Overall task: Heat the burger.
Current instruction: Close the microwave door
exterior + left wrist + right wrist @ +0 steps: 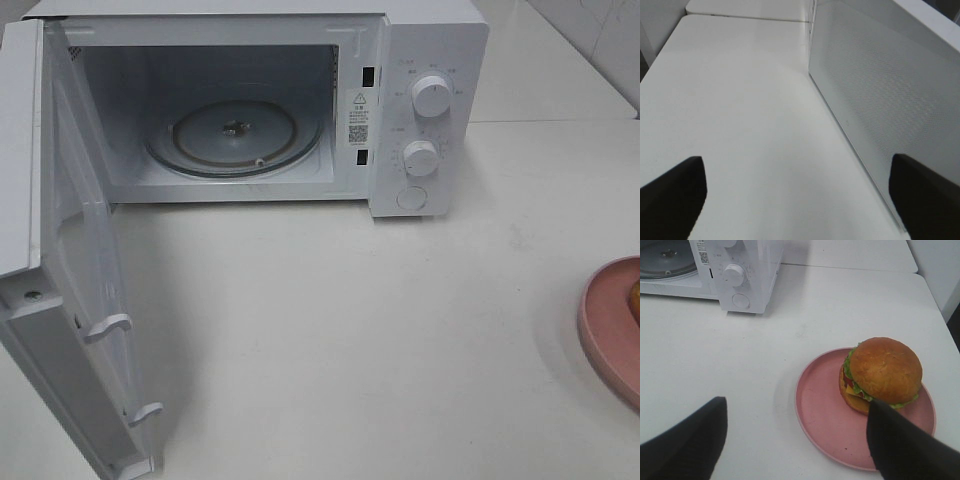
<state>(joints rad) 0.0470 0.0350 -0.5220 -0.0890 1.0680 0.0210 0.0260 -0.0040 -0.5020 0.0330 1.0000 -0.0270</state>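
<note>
The burger (883, 371) has a golden-brown bun, green lettuce, cheese and tomato, and it sits on a round pink plate (820, 405). My right gripper (795, 450) hovers over the table just short of the plate; it is open, and one dark finger (905, 450) overlaps the plate's near rim. In the high view only the plate's edge (605, 330) and a sliver of the burger (635, 298) show at the far right. My left gripper (800, 200) is open and empty above bare table, beside the microwave door (875, 90). Neither arm appears in the high view.
The white microwave (430, 50) stands at the back with its door (60, 250) swung fully open to the left. Its glass turntable (235, 135) is bare. Two dials and a button are on its right panel. White table lies between the microwave (747, 270) and the plate.
</note>
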